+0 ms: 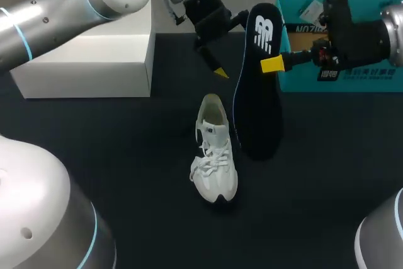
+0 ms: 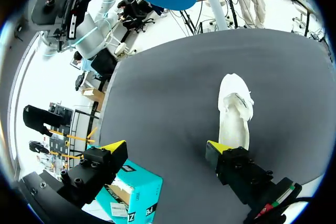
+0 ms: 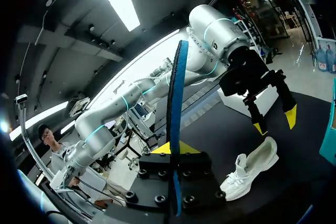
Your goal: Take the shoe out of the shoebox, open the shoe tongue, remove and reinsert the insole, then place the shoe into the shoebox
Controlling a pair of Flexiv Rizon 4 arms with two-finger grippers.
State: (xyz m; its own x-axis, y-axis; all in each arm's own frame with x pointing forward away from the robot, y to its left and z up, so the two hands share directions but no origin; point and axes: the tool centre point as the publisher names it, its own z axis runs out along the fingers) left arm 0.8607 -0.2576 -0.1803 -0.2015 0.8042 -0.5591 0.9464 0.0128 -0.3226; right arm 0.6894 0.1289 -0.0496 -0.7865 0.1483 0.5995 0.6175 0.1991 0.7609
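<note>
Dark surface (image 1: 126, 155): carrying every item below. White box (image 1: 94, 61): sitting at the far left of the surface, well apart from the shoe. Teal shoebox (image 1: 378, 83): sitting at the far right, its open top facing up, the shoe not inside it. White shoe (image 1: 214, 155): standing upright on its sole near the middle of the surface, laces on top, toe pointing toward the robot, heel toward the far edge. Dark insole (image 1: 258, 92) with blue edge: hanging in the air on its long axis, lower end dropping just beside the shoe's right side; whether it is touching the surface cannot be told. Right claw (image 1: 272, 64): clenching the insole near its upper part, one finger on each face. Left claw (image 2: 165, 148): hanging released above the surface beyond the shoe's heel, fingers spread wide, grasping nothing.
</note>
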